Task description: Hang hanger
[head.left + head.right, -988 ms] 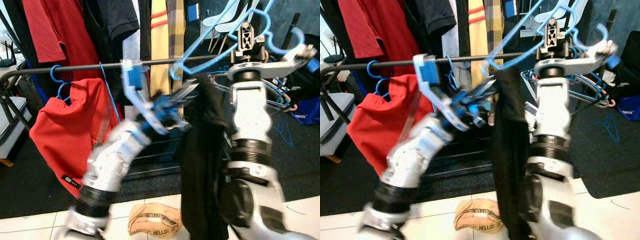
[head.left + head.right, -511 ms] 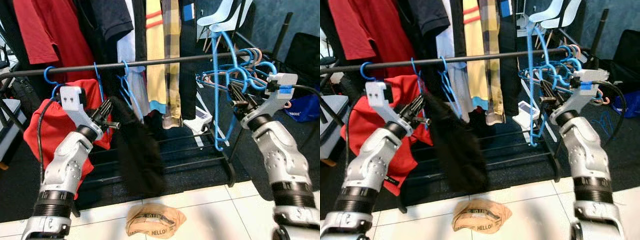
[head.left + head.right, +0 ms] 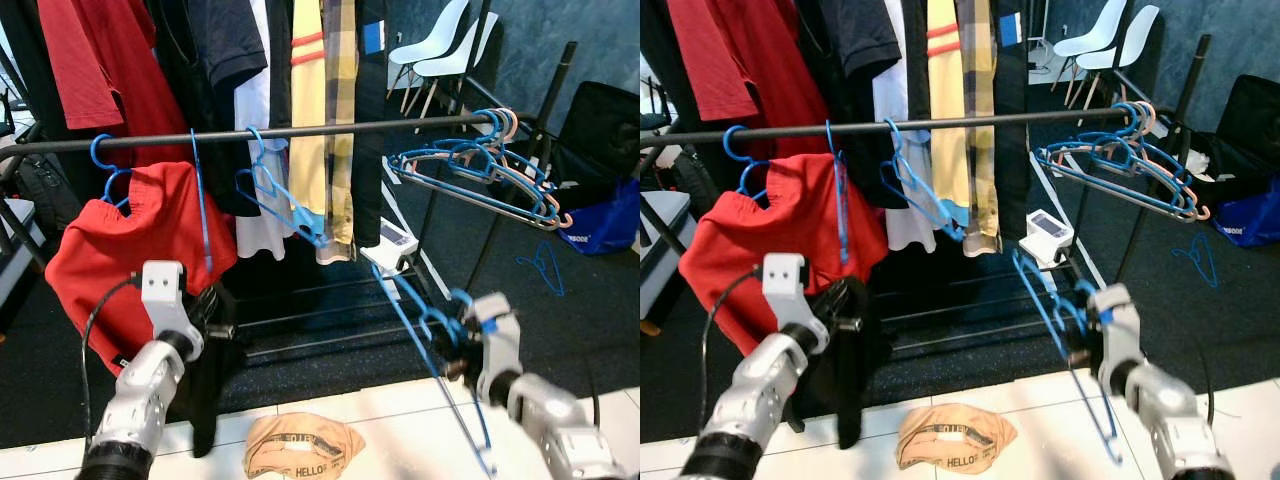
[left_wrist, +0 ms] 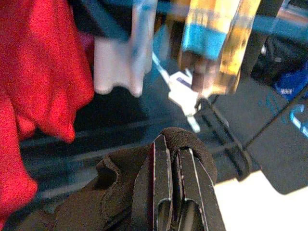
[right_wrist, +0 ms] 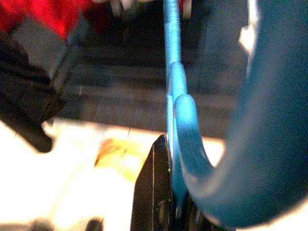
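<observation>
The rack (image 3: 300,131) spans the scene, its dark rail running across with clothes crowded along it: a red shirt (image 3: 130,245) on a blue hook at the left, dark tops, a white one, and a yellow striped shirt (image 3: 318,110) near the middle. A bunch of empty hangers (image 3: 480,175) sits at the rail's right end, tilted down and out. Behind, two white chairs (image 3: 430,50) stand against a blue wall, and a blue bag (image 3: 600,225) lies on the dark mat at the right.

Down low on the left, the left gripper (image 3: 845,322) is below the rail, in front of the red shirt. Its fingers (image 4: 166,187) are pressed together with a black garment (image 3: 852,370) pinched between them, the cloth draping straight down towards the floor.

On the right, the right gripper (image 3: 452,358) is low too, well below the rail and over the edge of the white tiles. Its jaws are clamped on a blue hanger (image 3: 1065,350); the wrist view shows the blue plastic squeezed right between the black fingers (image 5: 154,187). The hanger slants, its top end up towards the rack's lower bars and its lower end down over the tiles. It is not on the rail.

On the tiles between the arms lies a tan cap (image 3: 300,445) with lettering.
</observation>
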Available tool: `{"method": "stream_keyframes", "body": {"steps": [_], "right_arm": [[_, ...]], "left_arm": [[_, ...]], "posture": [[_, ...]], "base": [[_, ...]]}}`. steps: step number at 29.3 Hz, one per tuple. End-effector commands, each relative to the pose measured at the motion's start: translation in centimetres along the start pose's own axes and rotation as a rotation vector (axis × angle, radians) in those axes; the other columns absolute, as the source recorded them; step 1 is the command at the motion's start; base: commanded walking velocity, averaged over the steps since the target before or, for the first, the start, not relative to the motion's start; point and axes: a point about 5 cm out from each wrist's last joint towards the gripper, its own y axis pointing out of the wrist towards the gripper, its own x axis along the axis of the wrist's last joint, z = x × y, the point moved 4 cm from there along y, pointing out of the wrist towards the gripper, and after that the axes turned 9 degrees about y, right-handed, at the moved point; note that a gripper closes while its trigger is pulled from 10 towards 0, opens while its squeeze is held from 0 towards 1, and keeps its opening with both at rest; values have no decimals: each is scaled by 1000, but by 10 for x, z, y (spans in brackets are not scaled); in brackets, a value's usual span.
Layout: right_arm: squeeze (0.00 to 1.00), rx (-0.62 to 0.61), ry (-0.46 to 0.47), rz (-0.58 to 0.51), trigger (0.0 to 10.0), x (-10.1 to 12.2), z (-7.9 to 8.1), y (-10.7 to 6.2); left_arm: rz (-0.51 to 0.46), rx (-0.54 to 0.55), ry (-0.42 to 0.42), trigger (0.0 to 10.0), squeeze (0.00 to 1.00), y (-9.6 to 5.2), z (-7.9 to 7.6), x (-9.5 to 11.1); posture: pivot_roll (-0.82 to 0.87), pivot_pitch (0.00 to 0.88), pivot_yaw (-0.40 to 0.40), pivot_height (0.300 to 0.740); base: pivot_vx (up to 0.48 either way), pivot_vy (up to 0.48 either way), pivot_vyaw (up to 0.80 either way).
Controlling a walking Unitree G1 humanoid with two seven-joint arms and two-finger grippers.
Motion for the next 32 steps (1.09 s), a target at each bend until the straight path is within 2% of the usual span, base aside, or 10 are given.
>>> {"method": "stream_keyframes", "body": {"steps": [1, 3, 6, 10, 13, 16, 23, 28, 31, 32], "right_arm": [[0, -58, 54, 73, 10000, -36, -7, -2], [0, -58, 54, 73, 10000, -36, -7, -2], [0, -167, 144, 187, 10000, -81, -15, -7], [0, -192, 155, 208, 10000, -89, -16, -8], [0, -251, 178, 311, 10000, -122, -15, -13], [0, -298, 199, 348, 10000, -136, -18, -19], [0, -441, 277, 375, 10000, -151, -39, -40], [0, -454, 255, 424, 10000, -162, -37, -46], [0, -461, 250, 463, 10000, -173, -33, -50], [0, -461, 250, 463, 10000, -173, -33, -50]], "left_arm": [[50, -18, 42, 10000, 0, -8, -8, -22], [50, -18, 42, 10000, 0, -8, -8, -22], [177, -46, 85, 10000, 0, -23, -15, -60], [208, -52, 94, 10000, 0, -27, -16, -69], [372, -42, 102, 10000, 0, -46, -16, -109], [438, -36, 99, 10000, 0, -53, -17, -122], [601, -9, 88, 10000, 0, -70, -15, -149], [694, 18, 93, 10000, 0, -84, -11, -163], [816, 120, 35, 10000, 0, -108, 4, -180], [816, 120, 35, 10000, 0, -108, 4, -180]], "posture": [[-59, 11, 27, 740], [-59, 11, 27, 740], [-53, 4, 25, 740], [-51, 2, 25, 740], [-46, 0, 22, 740], [-42, 0, 21, 740], [-41, 0, 25, 740], [-32, 0, 20, 740], [-21, 0, 15, 740], [-21, 0, 15, 740]], "base": [[0, 0, 0], [0, 0, 0], [0, 0, 154], [0, 0, 711], [0, 0, 785], [0, 0, 779], [0, 0, 775], [0, 0, 775], [0, 0, 775], [0, 0, 775]]}}
